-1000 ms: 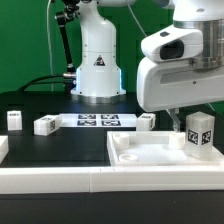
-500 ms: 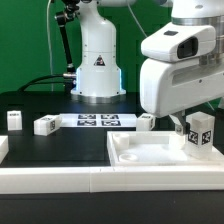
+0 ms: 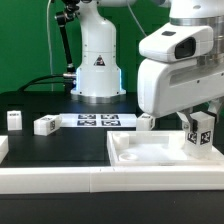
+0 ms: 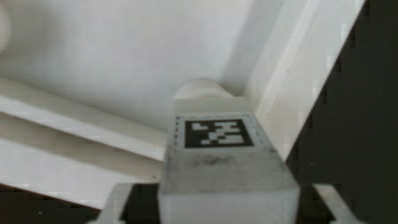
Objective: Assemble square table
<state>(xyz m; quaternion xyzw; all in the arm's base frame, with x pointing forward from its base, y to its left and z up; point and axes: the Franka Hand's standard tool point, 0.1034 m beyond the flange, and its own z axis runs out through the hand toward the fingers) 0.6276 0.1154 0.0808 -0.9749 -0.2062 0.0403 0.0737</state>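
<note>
In the exterior view I see the gripper (image 3: 199, 126) under the big white wrist housing at the exterior view's right, with the table leg (image 3: 204, 133) between its dark fingers, tag facing the camera and the block leaning slightly. The leg stands on the square table top (image 3: 150, 152), at that tray's near corner on the exterior view's right. The tray lies on the black table (image 3: 60, 145), just behind the long white rail (image 3: 90, 182). Back on the black surface lie a loose leg (image 3: 14, 119) at the exterior view's left, a second loose leg (image 3: 45, 125) just beside the marker board (image 3: 95, 121), and a third loose leg (image 3: 147, 121) at that board's other end, near the tray's rear rim. The arm's base (image 3: 97, 62) stands behind the board. In the wrist view, the table leg (image 4: 217, 135) runs straight out from the camera, tag up, its far end in the corner where two raised rims of the table top (image 4: 107, 50) meet. The fingers (image 4: 139, 203) lie flush against both sides of the block, so I read the jaws as clamped on the leg.
</note>
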